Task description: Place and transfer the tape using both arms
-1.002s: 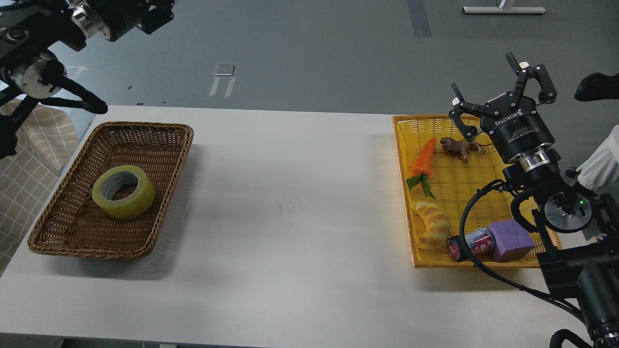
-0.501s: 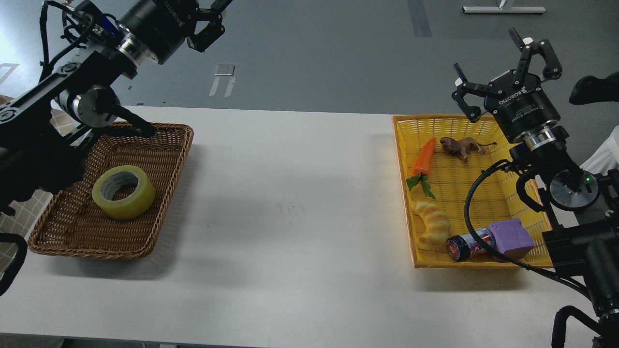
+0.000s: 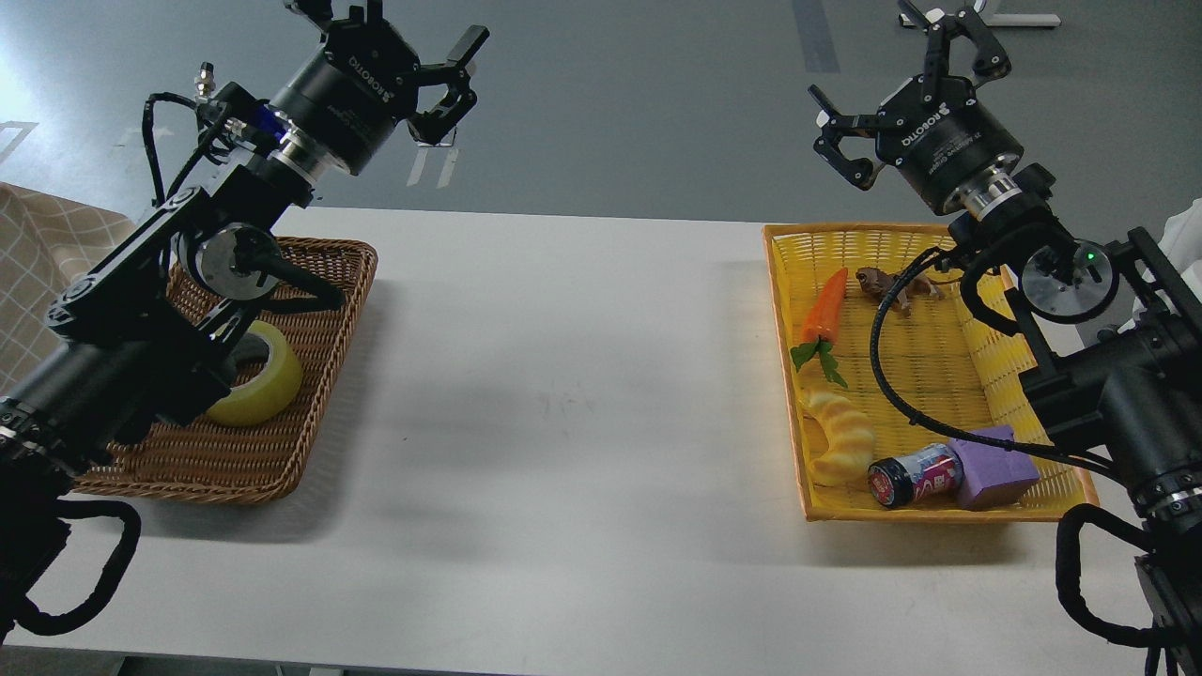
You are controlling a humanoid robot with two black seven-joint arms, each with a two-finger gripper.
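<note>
A white table (image 3: 582, 394) fills most of the view, with grey floor beyond its far edge. The 2 black arms come next in size. The left arm (image 3: 141, 329) rises from the near left corner and reaches up over the left side of the table; its gripper, the left gripper (image 3: 413, 56), is held high above the far edge of the brown basket, its fingers spread wide apart with nothing between them. The right arm (image 3: 1108, 376) climbs from the near right corner, and the right gripper (image 3: 901, 84) hangs high beyond the far edge of the yellow basket, fingers likewise splayed open and holding nothing.

On the left of the table lies a brown wicker basket (image 3: 310, 394). On the right lies a yellow plastic basket (image 3: 892, 357).

The tape (image 3: 268, 380) lies flat inside the brown basket, toward its middle, partly hidden behind the left arm; only its right portion shows.

In the yellow basket, a pale twisted bread toy (image 3: 840, 437) lies along the left side, a purple block (image 3: 995, 465) sits at the near edge, and a small can (image 3: 916, 474) lies on its side just left of the block. An orange carrot toy (image 3: 822, 314) lies toward the far left, and a small brown animal figure (image 3: 892, 284) stands near the far edge.
</note>
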